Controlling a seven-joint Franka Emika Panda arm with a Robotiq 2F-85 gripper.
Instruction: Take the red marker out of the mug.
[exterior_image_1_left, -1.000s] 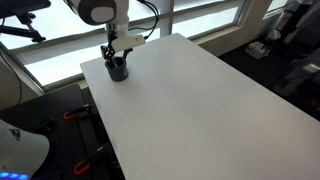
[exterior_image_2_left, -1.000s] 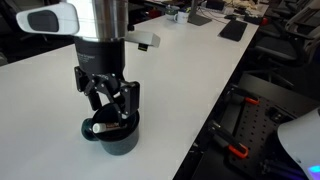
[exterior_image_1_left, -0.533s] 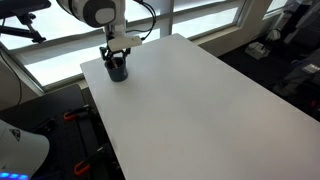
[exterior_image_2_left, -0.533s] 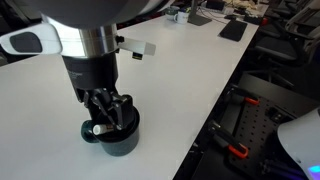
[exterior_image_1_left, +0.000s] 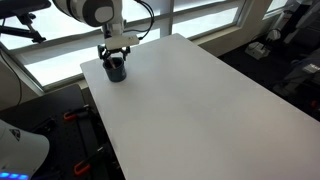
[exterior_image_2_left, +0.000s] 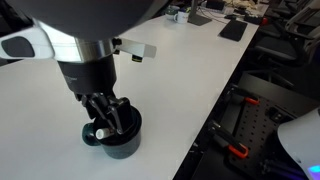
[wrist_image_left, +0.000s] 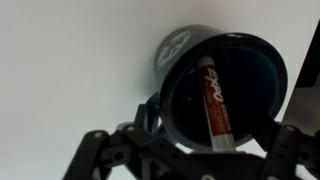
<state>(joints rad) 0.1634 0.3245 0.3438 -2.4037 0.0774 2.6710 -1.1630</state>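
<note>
Jaws open, spread wide and gripping nothing; in the wrist view their dark linkages sit low at the left and right edges with the mug's mouth between them. White surface (exterior_image_1_left: 200, 100) fills most of both exterior views and runs long and bare toward the far end (exterior_image_2_left: 180, 70), where a dark flat object (exterior_image_2_left: 232, 30) lies near the edge. Robot arm (exterior_image_1_left: 95, 12) comes down from above at the far left corner of the surface; up close its grey and white wrist (exterior_image_2_left: 85, 45) stands straight over the mug, jaws pointing down, tips at or just inside the rim, cannot tell if they touch it. Mug (exterior_image_1_left: 117, 70) dark, squat, upright on the surface near that corner; handle on the left side in an exterior view (exterior_image_2_left: 125, 140). Wrist view looks into the mug (wrist_image_left: 180, 50), white logo on its outer wall. Red marker (wrist_image_left: 214, 100) inside the mug, leaning along the inner wall, printed lettering on its barrel, pale end toward the bottom of the picture. Marker not held by anything.
</note>
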